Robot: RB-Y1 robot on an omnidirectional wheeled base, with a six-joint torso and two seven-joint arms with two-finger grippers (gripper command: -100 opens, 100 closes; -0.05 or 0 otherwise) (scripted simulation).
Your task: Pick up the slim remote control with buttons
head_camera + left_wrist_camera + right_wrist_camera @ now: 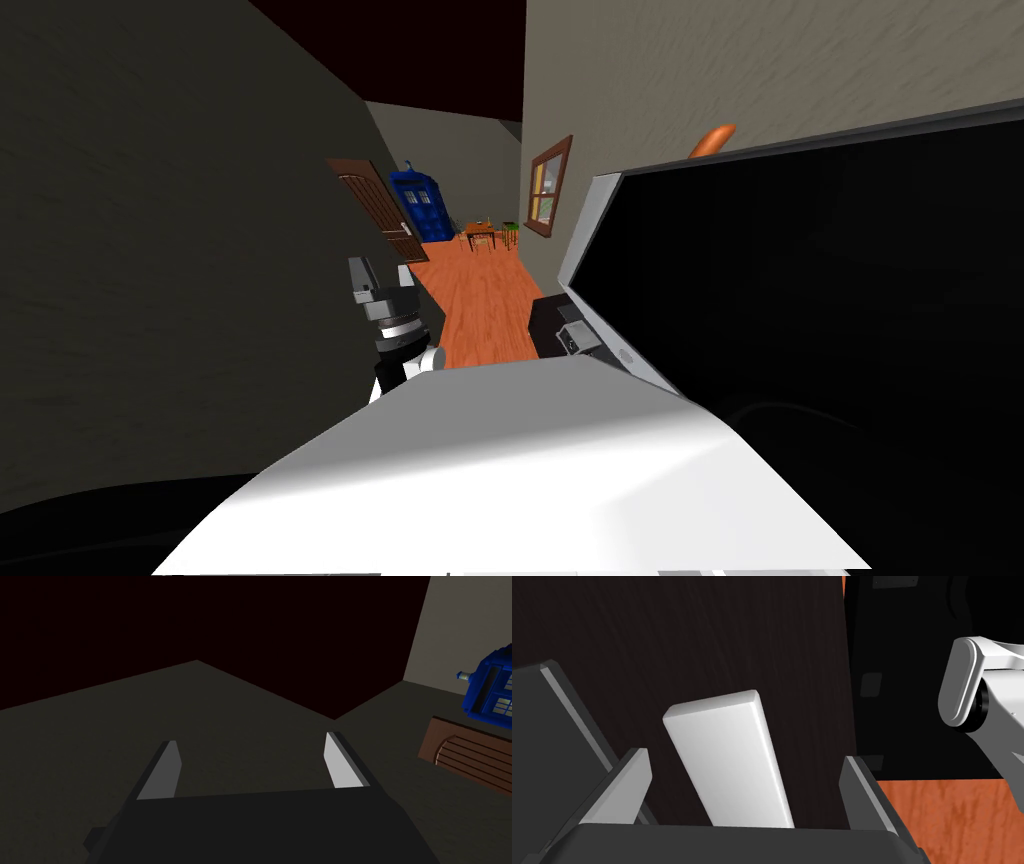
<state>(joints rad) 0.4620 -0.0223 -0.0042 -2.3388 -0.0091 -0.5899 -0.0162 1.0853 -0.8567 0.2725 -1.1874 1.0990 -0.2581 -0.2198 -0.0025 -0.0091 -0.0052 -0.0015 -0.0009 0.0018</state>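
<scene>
The remote (pixel 732 756) is a slim, plain white slab with no buttons showing, lying flat on a dark wood-grained surface (pixel 712 636). My right gripper (pixel 745 755) hovers just over it, open, with one finger (pixel 632 786) on each long side and a gap to both. Its near end is hidden behind the gripper's body. In the head view the right gripper (pixel 566 330) sits low at the foot of a big black screen (pixel 800 300). My left gripper (pixel 380 275) is held up beside the dark left wall, open (pixel 250 739) and empty.
A dark grey flat thing with a light edge (pixel 552 741) lies close to the remote, beside one finger. The dark surface ends just past the other finger, above the orange wood floor (pixel 952 816). Down the corridor are a brown door (pixel 375 205) and a blue box (pixel 420 200).
</scene>
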